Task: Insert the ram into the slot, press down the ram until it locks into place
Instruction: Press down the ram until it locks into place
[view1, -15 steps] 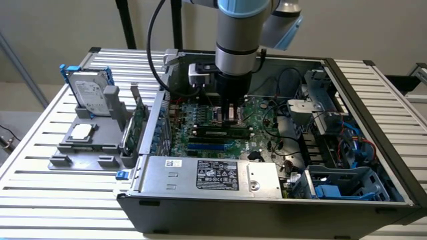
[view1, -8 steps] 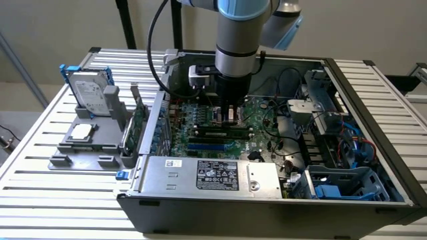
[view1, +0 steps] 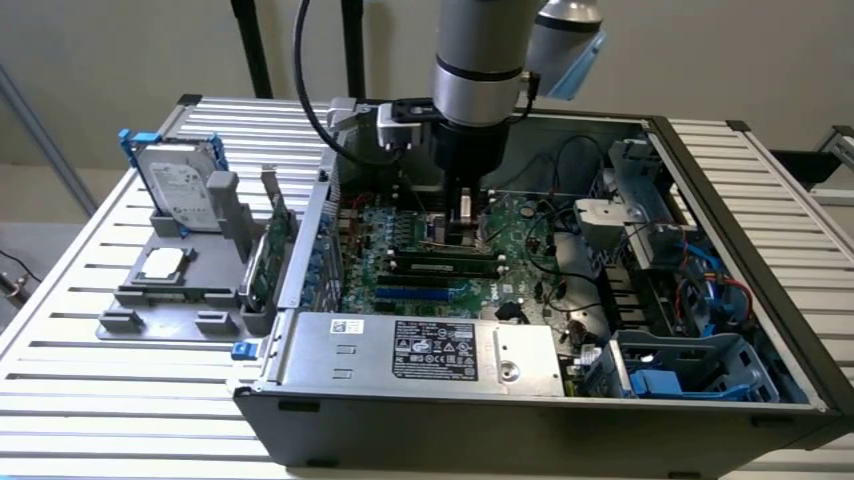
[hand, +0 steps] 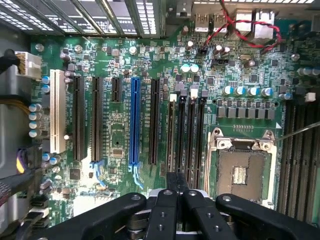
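The ram (view1: 441, 263) is a long, thin dark-green stick lying along the black motherboard slots (hand: 187, 132) inside the open computer case (view1: 747, 250). My gripper (view1: 462, 233) hangs straight down over the board, just above the stick's middle. In the wrist view the gripper (hand: 178, 176) has its two black fingers pressed together at the near end of the slot row, with nothing showing between them. Whether the stick is fully seated or its end clips are locked is hidden from me.
A CPU socket (hand: 242, 170) lies beside the slots, with a blue slot (hand: 134, 120) on their other side. A power supply (view1: 420, 350), cables (view1: 574, 290) and a drive cage (view1: 694, 365) crowd the case. At the exterior view's left, a grey fixture (view1: 167, 290) holds a hard drive (view1: 180, 185) and a green expansion card (view1: 276, 250).
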